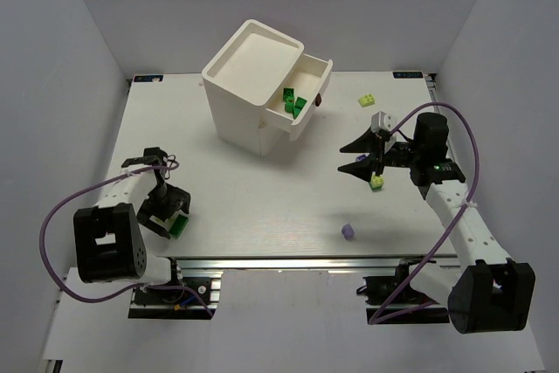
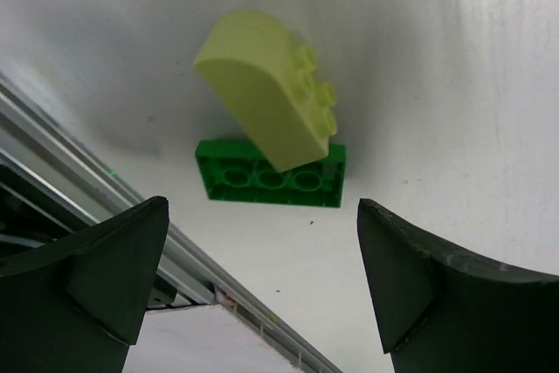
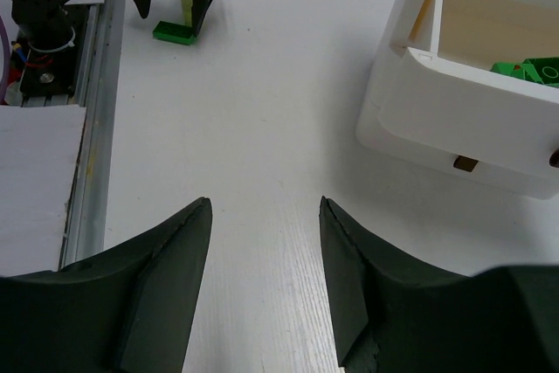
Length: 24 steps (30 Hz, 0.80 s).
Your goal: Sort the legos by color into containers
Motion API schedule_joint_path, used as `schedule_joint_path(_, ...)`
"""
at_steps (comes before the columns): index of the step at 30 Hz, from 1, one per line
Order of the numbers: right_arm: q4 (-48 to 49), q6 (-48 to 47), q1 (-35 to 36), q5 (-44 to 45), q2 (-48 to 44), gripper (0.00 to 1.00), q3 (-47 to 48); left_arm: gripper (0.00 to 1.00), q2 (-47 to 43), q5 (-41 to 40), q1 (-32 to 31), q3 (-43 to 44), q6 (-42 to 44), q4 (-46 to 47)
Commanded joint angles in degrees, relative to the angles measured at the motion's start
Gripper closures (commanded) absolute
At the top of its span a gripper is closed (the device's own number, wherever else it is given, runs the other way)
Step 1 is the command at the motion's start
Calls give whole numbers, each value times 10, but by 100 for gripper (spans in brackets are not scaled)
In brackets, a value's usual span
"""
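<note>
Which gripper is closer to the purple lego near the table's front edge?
Right. The right gripper is just past the purple lego, on its far side; the left gripper is far off to its left.

Legos point(image 1: 295, 104) in drawer point(image 1: 318, 65) of cabinet point(image 1: 236, 118)

Several dark green legos point(image 1: 300, 104), three pale yellow-green legos point(image 1: 369, 100), two purple legos point(image 1: 348, 231), one white cabinet point(image 1: 236, 115)

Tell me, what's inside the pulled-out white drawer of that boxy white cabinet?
A few small dark green plastic bricks lie in the open white drawer. Its back part is hidden under the cabinet top.
</note>
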Motion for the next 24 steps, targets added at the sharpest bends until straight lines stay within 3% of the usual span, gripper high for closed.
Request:
schedule_joint_path(1,-7,-6,-4,-16,-12,42,-2,2,5,13,12,0,21,50)
schedule_joint_path(18,-7,-7,-10,-15,10,42,9,3,38,40,17,-35,42,97)
schedule_joint_path(24,-22,-22,-12,-14,16,42,19,14,43,35,17,-41,42,106)
